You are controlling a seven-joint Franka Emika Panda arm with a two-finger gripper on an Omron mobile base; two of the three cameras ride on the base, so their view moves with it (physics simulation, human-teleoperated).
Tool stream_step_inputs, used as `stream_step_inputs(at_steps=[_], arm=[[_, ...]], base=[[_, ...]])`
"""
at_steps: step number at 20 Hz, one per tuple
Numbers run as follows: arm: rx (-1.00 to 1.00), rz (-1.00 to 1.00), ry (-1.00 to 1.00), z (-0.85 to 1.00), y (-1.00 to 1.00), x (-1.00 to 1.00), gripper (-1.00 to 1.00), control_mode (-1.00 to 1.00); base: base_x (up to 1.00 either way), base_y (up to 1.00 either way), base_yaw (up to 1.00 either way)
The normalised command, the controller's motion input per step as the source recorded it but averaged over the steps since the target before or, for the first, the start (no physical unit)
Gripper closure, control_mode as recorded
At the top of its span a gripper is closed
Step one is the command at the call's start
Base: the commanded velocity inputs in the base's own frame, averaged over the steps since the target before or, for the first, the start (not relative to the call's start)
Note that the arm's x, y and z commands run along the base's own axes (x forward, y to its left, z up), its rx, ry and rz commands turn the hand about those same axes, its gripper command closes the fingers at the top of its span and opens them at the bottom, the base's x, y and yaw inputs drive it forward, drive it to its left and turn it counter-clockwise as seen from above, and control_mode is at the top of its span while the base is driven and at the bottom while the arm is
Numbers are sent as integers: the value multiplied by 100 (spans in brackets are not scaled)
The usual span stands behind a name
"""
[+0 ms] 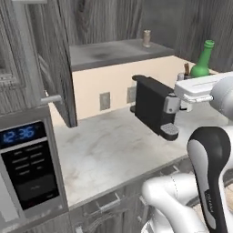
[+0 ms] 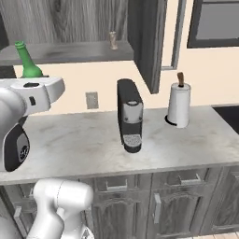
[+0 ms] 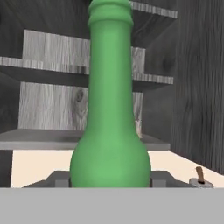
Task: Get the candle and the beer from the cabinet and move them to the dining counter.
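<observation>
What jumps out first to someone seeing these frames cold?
The green beer bottle, filling the hand view between the jaws and lifted clear of the cabinet shelf above the arm. Next, the candle alone on that shelf, and the black coffee machine on the counter beside a paper-towel roll.

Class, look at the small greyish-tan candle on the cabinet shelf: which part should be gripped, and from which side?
Grip the small greyish-tan cylindrical candle across its straight sides at mid-height, coming level through the open front of the dark grey wood-grain cabinet. It stands upright, alone on the shelf, both sides free. The claw now holds the green glass bottle.
</observation>
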Motion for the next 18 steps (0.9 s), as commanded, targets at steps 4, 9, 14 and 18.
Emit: stream_step_inputs(at_steps=[4, 9, 14, 18], arm=[[0, 0, 0, 0, 0, 0, 100, 100], [0, 0, 0, 0, 0, 0, 100, 100], [0, 0, 0, 0, 0, 0, 100, 100], [0, 0, 0, 0, 0, 0, 100, 100]], base=[[-50, 4, -64], [-62, 11, -62], [-76, 14, -57], [-72, 13, -57]])
